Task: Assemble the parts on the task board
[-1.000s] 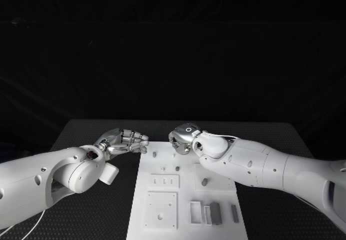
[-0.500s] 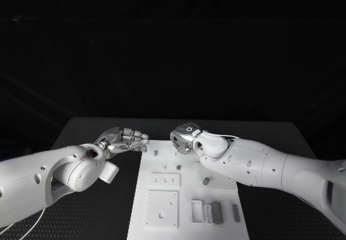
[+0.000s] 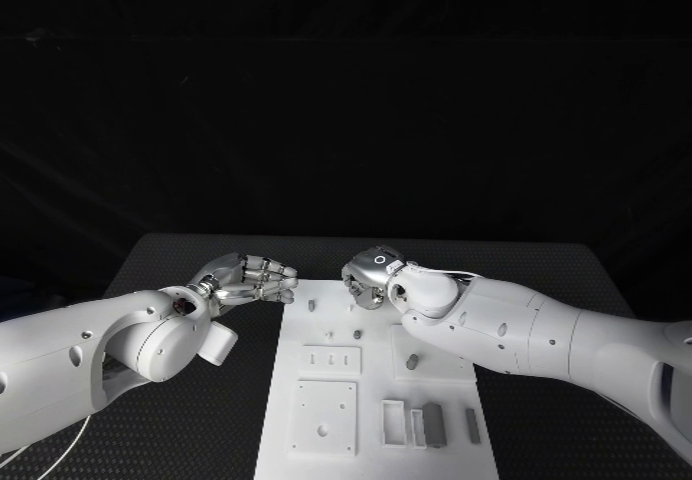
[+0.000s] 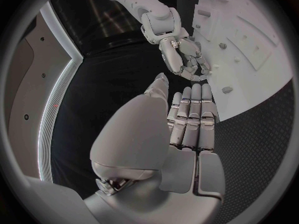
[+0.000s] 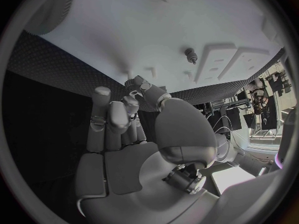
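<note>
The white task board [image 3: 323,400] lies lengthwise in the middle of the table. Grey parts lie on it: a short one [image 3: 411,362] mid-board and two bars [image 3: 431,422] [image 3: 470,425] at the near end. Small pegs [image 3: 329,335] stand further up. My left hand [image 3: 248,280] hovers just off the board's far left corner with its fingers [image 4: 190,117] curled together, and I see nothing in them. My right hand [image 3: 369,278] hangs over the board's far end, fingers [image 5: 115,117] curled and thumb folded across. The left wrist view shows the right hand [image 4: 184,59] curled above the board's edge [image 4: 249,104].
Black textured table [image 3: 188,420] lies on both sides of the board. Two raised plates [image 3: 330,361] [image 3: 322,418] sit on the board's left half, and a slotted holder [image 3: 391,423] at the near end. A peg [image 5: 190,55] stands on the board on the near side of the right hand.
</note>
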`<state>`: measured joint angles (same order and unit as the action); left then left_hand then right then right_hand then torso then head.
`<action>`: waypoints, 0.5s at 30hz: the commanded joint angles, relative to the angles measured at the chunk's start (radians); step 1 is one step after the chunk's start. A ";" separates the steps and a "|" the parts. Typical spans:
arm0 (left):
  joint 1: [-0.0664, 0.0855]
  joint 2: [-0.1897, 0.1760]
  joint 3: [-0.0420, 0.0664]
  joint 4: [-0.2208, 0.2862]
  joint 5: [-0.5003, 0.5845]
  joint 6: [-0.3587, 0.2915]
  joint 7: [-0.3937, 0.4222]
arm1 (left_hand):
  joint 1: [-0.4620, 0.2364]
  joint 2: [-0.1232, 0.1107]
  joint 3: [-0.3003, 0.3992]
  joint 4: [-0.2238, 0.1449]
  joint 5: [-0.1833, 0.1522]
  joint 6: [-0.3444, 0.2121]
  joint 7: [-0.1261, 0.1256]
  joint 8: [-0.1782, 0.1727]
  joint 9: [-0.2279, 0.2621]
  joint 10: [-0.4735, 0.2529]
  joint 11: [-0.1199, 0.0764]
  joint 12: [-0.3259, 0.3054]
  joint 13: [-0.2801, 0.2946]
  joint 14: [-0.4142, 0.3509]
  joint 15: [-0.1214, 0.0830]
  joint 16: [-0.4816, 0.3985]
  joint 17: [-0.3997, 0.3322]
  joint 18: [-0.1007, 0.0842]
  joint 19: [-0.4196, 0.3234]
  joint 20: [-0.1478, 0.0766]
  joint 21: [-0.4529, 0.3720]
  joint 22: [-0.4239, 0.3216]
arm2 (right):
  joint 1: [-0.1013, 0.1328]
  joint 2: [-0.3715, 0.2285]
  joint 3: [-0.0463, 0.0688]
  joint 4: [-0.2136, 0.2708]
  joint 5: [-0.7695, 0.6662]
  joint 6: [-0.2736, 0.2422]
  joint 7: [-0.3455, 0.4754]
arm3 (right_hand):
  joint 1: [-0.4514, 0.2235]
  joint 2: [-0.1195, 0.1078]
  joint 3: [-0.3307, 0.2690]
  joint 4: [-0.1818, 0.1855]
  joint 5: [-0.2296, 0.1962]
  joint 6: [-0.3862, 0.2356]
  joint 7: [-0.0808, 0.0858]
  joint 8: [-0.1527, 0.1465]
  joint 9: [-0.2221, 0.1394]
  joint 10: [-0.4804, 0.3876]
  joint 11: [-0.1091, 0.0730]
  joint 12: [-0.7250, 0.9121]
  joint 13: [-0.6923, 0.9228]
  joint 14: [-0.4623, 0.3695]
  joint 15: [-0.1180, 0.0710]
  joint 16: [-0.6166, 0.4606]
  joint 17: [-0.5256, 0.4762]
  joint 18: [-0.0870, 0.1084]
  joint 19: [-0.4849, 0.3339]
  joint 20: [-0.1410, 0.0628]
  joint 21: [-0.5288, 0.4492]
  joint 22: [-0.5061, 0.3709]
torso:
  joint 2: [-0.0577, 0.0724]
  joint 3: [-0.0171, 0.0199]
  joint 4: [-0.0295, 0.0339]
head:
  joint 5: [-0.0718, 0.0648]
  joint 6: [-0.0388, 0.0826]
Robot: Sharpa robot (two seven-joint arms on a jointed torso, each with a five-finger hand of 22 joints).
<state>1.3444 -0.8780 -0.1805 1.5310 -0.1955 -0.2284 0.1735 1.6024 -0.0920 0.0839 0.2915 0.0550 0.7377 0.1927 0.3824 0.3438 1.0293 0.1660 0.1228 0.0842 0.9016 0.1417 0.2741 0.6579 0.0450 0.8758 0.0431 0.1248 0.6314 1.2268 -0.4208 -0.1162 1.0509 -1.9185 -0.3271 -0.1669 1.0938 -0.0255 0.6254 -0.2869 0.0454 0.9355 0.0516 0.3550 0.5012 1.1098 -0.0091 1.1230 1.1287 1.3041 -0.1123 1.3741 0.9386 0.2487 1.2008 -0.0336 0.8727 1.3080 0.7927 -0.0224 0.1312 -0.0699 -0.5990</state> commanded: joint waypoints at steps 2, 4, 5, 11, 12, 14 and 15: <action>0.002 -0.001 0.001 0.002 -0.004 0.009 0.008 | -0.008 -0.003 0.002 -0.002 -0.002 -0.003 0.019 -0.004 -0.002 0.001 0.008 -0.006 -0.002 -0.003 0.005 -0.004 0.001 -0.007 -0.003 0.003 -0.007 -0.001 | -0.002 -0.003 0.000 0.004 -0.018 0.023 -0.008 | 0.003 0.008 0.008 0.001 0.003 0.053 0.050 0.003 0.013 0.007 0.000 -0.007 -0.001 0.003 -0.002 0.005 -0.001 0.013 0.005 -0.003 0.003 0.020 | 0.001 0.0003 -0.0011 | 0.001 0.001; 0.002 -0.001 0.001 0.002 -0.004 0.010 0.008 | -0.008 -0.003 0.002 -0.002 -0.002 -0.004 0.019 -0.004 -0.002 0.001 0.008 -0.006 -0.002 -0.003 0.005 -0.004 0.001 -0.007 -0.003 0.003 -0.007 -0.001 | -0.003 -0.003 0.000 0.008 -0.018 0.026 -0.008 | 0.003 0.008 0.008 0.001 0.003 0.054 0.050 0.003 0.013 0.007 0.000 -0.007 -0.001 0.003 -0.002 0.005 -0.001 0.013 0.005 -0.003 0.003 0.020 | 0.002 0.0002 -0.0017 | 0.001 0.001; 0.002 -0.001 0.001 0.002 -0.004 0.010 0.007 | -0.007 -0.003 0.002 -0.002 -0.002 -0.004 0.019 -0.004 -0.002 0.001 0.008 -0.006 -0.002 -0.003 0.005 -0.004 0.001 -0.007 -0.003 0.003 -0.007 -0.001 | -0.003 -0.003 0.000 0.010 -0.018 0.028 -0.008 | 0.003 0.008 0.008 0.001 0.003 0.054 0.050 0.003 0.013 0.007 0.000 -0.007 -0.001 0.003 -0.002 0.005 -0.001 0.013 0.005 -0.003 0.003 0.020 | 0.002 0.0002 -0.0015 | 0.001 0.001; 0.002 0.000 0.001 0.001 -0.004 0.012 0.007 | -0.007 -0.004 0.002 -0.002 -0.002 -0.003 0.019 -0.004 -0.002 0.001 0.008 -0.007 -0.002 -0.003 0.005 -0.004 0.002 -0.007 -0.003 0.003 -0.007 -0.001 | -0.004 -0.002 0.000 0.007 -0.018 0.024 -0.008 | 0.002 0.007 0.008 0.001 0.003 0.054 0.050 0.003 0.013 0.008 0.000 -0.007 -0.001 0.003 -0.002 0.005 -0.002 0.013 0.005 -0.003 0.003 0.020 | 0.001 0.0003 0.0005 | -0.001 -0.001; 0.002 0.000 0.001 0.001 -0.004 0.011 0.007 | -0.007 -0.004 0.002 -0.002 -0.002 -0.004 0.019 -0.004 -0.002 0.001 0.008 -0.007 -0.002 -0.003 0.005 -0.005 0.002 -0.007 -0.003 0.003 -0.008 -0.001 | -0.004 -0.001 0.000 0.005 -0.017 0.024 -0.008 | 0.002 0.007 0.008 0.001 0.003 0.054 0.051 0.003 0.013 0.008 0.000 -0.007 -0.001 0.003 -0.002 0.005 -0.002 0.013 0.005 -0.003 0.003 0.020 | 0.001 0.0002 0.0000 | -0.001 -0.001; 0.002 0.000 0.001 0.001 -0.004 0.012 0.006 | -0.007 -0.004 0.002 -0.002 -0.002 -0.004 0.019 -0.004 -0.002 0.001 0.008 -0.007 -0.002 -0.003 0.005 -0.005 0.002 -0.007 -0.003 0.003 -0.008 -0.001 | -0.004 0.003 0.000 0.001 -0.017 0.023 -0.008 | 0.001 0.006 0.009 0.001 0.003 0.053 0.051 0.002 0.013 0.008 0.000 -0.008 -0.002 0.003 -0.002 0.005 -0.002 0.013 0.005 -0.003 0.003 0.020 | 0.002 0.0001 -0.0002 | -0.001 -0.001; 0.002 0.001 0.001 0.001 -0.004 0.012 0.006 | -0.007 -0.004 0.002 -0.002 -0.002 -0.004 0.019 -0.004 -0.002 0.001 0.008 -0.007 -0.002 -0.003 0.005 -0.005 0.002 -0.007 -0.003 0.003 -0.008 -0.001 | -0.004 0.005 0.000 -0.001 -0.016 0.022 -0.008 | 0.001 0.006 0.009 0.001 0.003 0.053 0.051 0.002 0.014 0.008 0.001 -0.008 -0.002 0.003 -0.002 0.005 -0.002 0.013 0.005 -0.002 0.003 0.020 | 0.002 0.0001 -0.0002 | -0.001 -0.001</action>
<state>1.3444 -0.8790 -0.1805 1.5304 -0.1958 -0.2284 0.1735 1.6024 -0.0920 0.0839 0.2915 0.0550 0.7377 0.1927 0.3824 0.3430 1.0293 0.1661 0.1191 0.0833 0.9018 0.1415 0.2741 0.6586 0.0449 0.8758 0.0431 0.1210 0.6315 1.2249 -0.4186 -0.1157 1.0522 -1.9215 -0.3206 -0.1730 1.0938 -0.0256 0.6281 -0.2842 0.0425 0.9350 0.0521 0.3549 0.5013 1.1098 -0.0091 1.1191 1.1278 1.3041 -0.1123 1.3740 0.9377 0.2487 1.2007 -0.0334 0.8727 1.3080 0.7941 -0.0221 0.1310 -0.0705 -0.6002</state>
